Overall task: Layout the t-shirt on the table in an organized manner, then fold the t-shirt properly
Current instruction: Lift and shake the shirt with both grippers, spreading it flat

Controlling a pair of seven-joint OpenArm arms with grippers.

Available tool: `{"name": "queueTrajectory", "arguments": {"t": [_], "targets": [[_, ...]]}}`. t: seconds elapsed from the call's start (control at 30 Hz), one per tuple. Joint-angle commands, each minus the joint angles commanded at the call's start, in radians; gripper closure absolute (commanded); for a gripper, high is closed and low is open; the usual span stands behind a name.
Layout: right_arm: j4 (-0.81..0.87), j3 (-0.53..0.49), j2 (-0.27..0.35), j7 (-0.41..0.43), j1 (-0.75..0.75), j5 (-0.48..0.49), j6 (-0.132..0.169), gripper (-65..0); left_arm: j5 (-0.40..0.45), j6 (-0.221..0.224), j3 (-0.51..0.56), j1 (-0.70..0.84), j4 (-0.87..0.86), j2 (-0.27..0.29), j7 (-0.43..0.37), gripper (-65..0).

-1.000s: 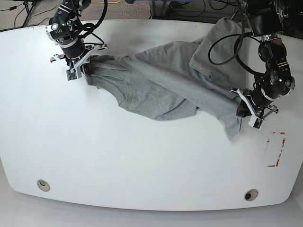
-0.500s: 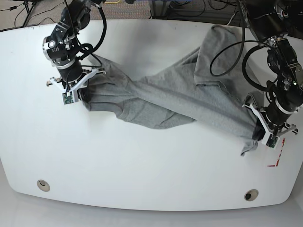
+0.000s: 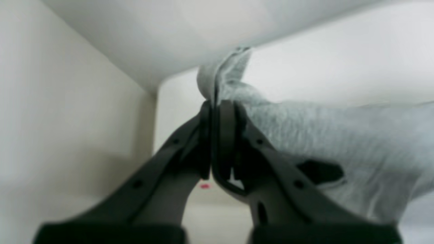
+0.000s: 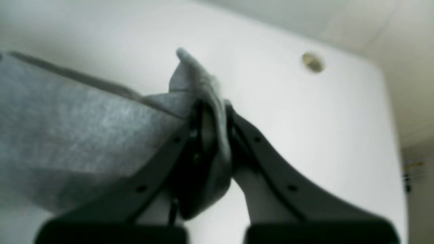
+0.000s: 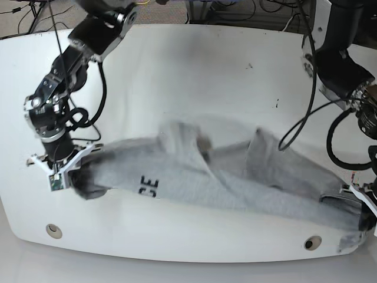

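The grey t-shirt [image 5: 235, 186] hangs stretched and blurred across the front of the white table [image 5: 206, 88], with the black letters "CE" [image 5: 148, 188] showing near its left end. My right gripper [image 5: 70, 172] is shut on the shirt's left end. The right wrist view shows it as a bunch of grey t-shirt [image 4: 84, 125] pinched in the right gripper [image 4: 210, 108]. At the table's front right corner my left gripper [image 5: 365, 223] is shut on the other end. In the left wrist view, a fold of the t-shirt [image 3: 322, 135] is clamped in the left gripper [image 3: 217, 105].
Two round grommet holes [image 5: 53, 230] [image 5: 312, 243] sit near the front edge; one grommet hole [image 4: 312, 62] shows in the right wrist view. Small black specks [image 5: 277, 105] dot the back right. Cables [image 5: 235, 9] lie beyond the far edge. Black arm links rise at both sides.
Both grippers have carried the shirt from the back of the table toward the front edge. The shirt has untwisted and stretched between them, and printed letters now show.
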Motion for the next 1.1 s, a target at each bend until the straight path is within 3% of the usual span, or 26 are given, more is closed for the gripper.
{"name": "queueTrajectory", "arguments": {"t": [0.27, 0.4, 0.53, 0.7, 1.1], "targets": [[-0.081, -0.011, 0.103, -0.120, 0.290, 0.000, 0.000, -0.6, 0.005, 0.000, 0.000, -0.193, -0.006, -0.002, 0.020, 0.0], [-0.110, -0.075, 0.170, -0.132, 0.391, 0.000, 0.000, -0.6, 0.003, 0.000, 0.000, -0.247, -0.006, -0.002, 0.020, 0.0], [-0.110, -0.107, 0.186, -0.135, 0.428, 0.000, 0.000, -0.6, 0.003, 0.000, 0.002, -0.250, -0.006, -0.002, 0.020, 0.0], [-0.095, -0.117, 0.189, -0.135, 0.410, -0.002, 0.000, -0.6, 0.003, 0.000, -0.003, -0.227, -0.006, -0.002, 0.020, 0.0], [0.028, -0.112, 0.161, -0.135, 0.068, 0.008, 0.000, -0.6, 0.000, 0.000, -0.046, 0.037, 0.002, -0.002, 0.006, 0.0]]}}
